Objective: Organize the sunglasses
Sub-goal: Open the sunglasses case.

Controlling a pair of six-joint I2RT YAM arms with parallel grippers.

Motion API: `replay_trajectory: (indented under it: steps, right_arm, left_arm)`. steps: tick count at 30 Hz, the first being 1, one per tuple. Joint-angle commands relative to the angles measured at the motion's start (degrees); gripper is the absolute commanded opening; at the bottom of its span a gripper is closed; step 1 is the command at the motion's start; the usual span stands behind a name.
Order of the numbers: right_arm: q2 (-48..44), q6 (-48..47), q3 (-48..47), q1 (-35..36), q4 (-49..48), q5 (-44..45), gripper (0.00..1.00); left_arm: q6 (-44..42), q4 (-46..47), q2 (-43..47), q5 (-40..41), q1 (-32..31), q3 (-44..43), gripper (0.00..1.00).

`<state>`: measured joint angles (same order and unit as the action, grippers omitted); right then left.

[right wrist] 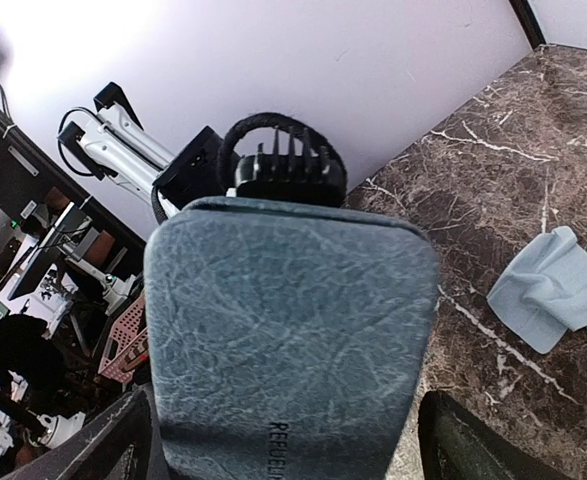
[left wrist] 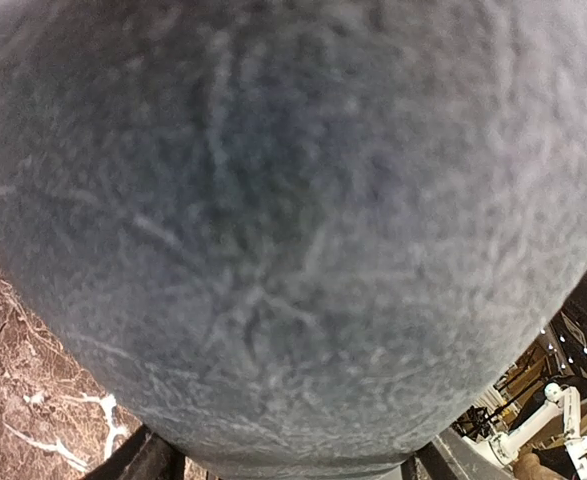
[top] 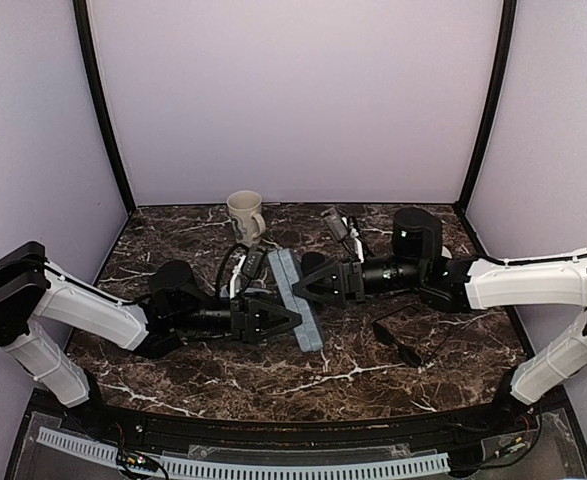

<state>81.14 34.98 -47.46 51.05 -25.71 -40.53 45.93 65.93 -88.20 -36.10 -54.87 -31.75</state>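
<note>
A grey-blue case (top: 285, 270) is held up above mid-table and fills the left wrist view (left wrist: 293, 230). My left gripper (top: 289, 323) is shut on its sides, with both fingertips (left wrist: 148, 460) pressed against it. From the right, my right gripper (top: 301, 290) straddles the same case (right wrist: 293, 330); its jaws are open, and a gap shows beside the right finger (right wrist: 473, 440). One thin-framed pair of sunglasses (top: 409, 338) lies on the table under the right arm, held by nothing.
A cream mug (top: 245, 215) stands at the back centre. A small dark object (top: 338, 225) lies at the back, right of the mug. A light blue cloth (right wrist: 553, 290) lies on the dark marble table (top: 373, 385). Purple walls close three sides.
</note>
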Motion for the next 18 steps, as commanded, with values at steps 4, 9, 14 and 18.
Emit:
replay_trajectory:
  steps: [4,9,14,18]
  right_arm:
    - [0.72,-1.76,-1.61,1.72,-0.10,-1.49,0.91]
    - [0.91,-2.81,-1.81,1.85,1.51,-0.20,0.81]
    - [1.46,-2.77,-1.78,1.86,1.19,-0.42,0.74]
    - [1.34,-2.39,-1.41,1.79,-0.08,-1.43,0.65]
  left_arm:
    - [0.53,2.71,-0.48,-0.93,-0.16,-2.09,0.00]
    - [0.39,2.64,-0.31,-1.01,-0.22,-1.75,0.00]
    - [0.26,2.58,-0.30,-1.07,-0.19,-1.37,0.00]
    - [0.04,3.03,-0.25,-1.32,-0.22,-1.08,0.00]
